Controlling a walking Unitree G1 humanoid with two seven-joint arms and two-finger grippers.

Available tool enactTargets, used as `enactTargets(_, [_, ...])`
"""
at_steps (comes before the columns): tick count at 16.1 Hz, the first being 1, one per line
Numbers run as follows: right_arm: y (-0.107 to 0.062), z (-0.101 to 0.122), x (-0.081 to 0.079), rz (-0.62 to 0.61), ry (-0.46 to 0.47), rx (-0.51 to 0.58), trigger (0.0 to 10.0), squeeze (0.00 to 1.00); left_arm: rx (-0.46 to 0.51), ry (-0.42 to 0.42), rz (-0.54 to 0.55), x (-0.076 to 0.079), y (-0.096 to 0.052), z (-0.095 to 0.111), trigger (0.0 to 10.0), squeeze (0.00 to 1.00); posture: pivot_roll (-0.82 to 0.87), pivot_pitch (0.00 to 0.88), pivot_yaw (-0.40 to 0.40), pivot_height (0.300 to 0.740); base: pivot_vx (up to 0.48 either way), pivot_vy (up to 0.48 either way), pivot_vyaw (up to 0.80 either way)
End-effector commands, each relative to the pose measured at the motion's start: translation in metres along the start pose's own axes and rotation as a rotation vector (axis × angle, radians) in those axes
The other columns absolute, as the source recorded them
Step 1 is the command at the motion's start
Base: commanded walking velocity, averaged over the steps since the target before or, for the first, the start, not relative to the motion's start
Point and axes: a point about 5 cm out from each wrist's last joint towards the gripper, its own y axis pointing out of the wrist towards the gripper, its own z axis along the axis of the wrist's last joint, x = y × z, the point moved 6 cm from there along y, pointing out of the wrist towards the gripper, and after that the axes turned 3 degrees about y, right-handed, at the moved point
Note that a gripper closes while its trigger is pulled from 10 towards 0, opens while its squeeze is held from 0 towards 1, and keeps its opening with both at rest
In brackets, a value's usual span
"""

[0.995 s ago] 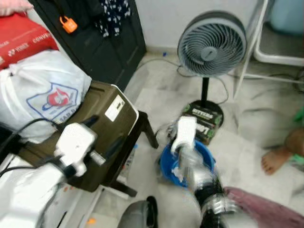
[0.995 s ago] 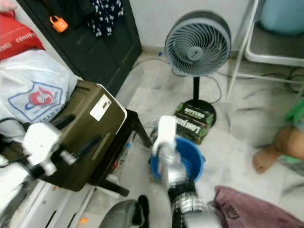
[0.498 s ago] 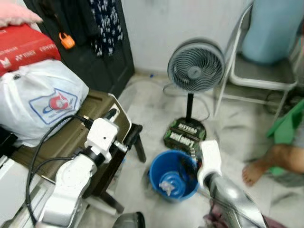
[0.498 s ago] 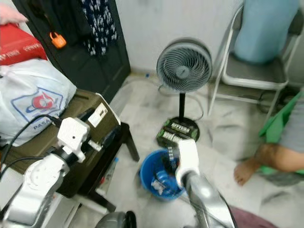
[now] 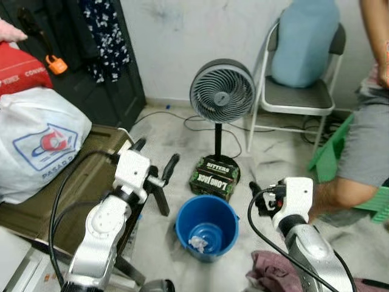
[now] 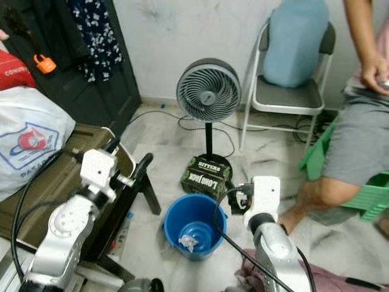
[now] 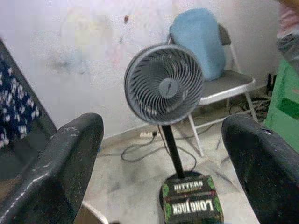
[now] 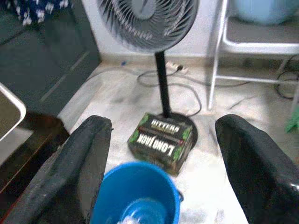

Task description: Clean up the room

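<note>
A blue bucket (image 5: 206,226) stands on the pale floor (image 5: 182,137), low in the middle of the head view, with a crumpled white scrap (image 5: 196,244) lying in its bottom. At 12 o'clock from the bucket, just beyond its rim, a green and black box (image 5: 213,176) sits on the base of a grey standing fan (image 5: 222,92), whose cable (image 5: 200,125) trails across the floor behind it. At 1 o'clock, further back against the wall, a folding chair (image 5: 298,97) carries a light blue cushion (image 5: 304,39). A person's bare leg (image 5: 346,182) comes in at 3 o'clock beside a green plastic stool (image 5: 331,152).

At 9 o'clock from the bucket an olive-green case (image 5: 67,194) rests on a dark stand, with a white plastic bag (image 5: 36,137) on top and a red bag (image 5: 21,70) behind it. A dark pink cloth (image 5: 270,274) lies on the floor at 5 o'clock from the bucket.

The left gripper (image 5: 153,161) hangs above the edge of the case, at 10 o'clock from the bucket, fingers spread wide and empty. The right gripper (image 5: 260,198) hovers at 3 o'clock just beside the bucket's rim, its fingers (image 8: 79,168) also wide apart, holding nothing.
</note>
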Motion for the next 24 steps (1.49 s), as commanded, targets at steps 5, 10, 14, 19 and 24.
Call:
enactTargets(5, [0.017, 0.026, 0.004, -0.022, -0.017, 0.111, 10.0, 0.00, 0.001, -0.030, 0.018, 0.001, -0.002, -0.005, 10.0, 0.00, -0.07, 0.000, 0.071, 0.740, 0.000, 0.000, 0.00])
enactTargets(10, [0.027, 0.040, -0.015, 0.057, -0.081, 0.165, 10.0, 0.00, 0.023, -0.042, 0.037, -0.004, -0.001, 0.002, 10.0, 0.00, -0.05, 0.000, 0.050, 0.740, 0.000, 0.000, 0.48])
enactTargets(14, [0.025, 0.039, -0.015, 0.087, -0.055, 0.155, 10.0, 0.00, 0.019, -0.012, 0.084, -0.010, -0.005, 0.002, 10.0, 0.00, -0.05, 0.000, 0.034, 0.740, 0.000, 0.000, 0.80])
enactTargets(19, [0.025, 0.040, -0.014, 0.098, -0.061, 0.155, 10.0, 0.00, 0.043, 0.038, 0.109, -0.020, 0.001, 0.010, 10.0, 0.00, -0.05, 0.000, 0.015, 0.740, 0.000, 0.000, 0.80])
enactTargets(24, [0.024, 0.042, -0.011, 0.090, -0.064, 0.157, 10.0, 0.00, 0.029, 0.035, 0.105, -0.015, -0.001, 0.005, 10.0, 0.00, -0.06, 0.000, 0.023, 0.740, 0.000, 0.000, 0.80])
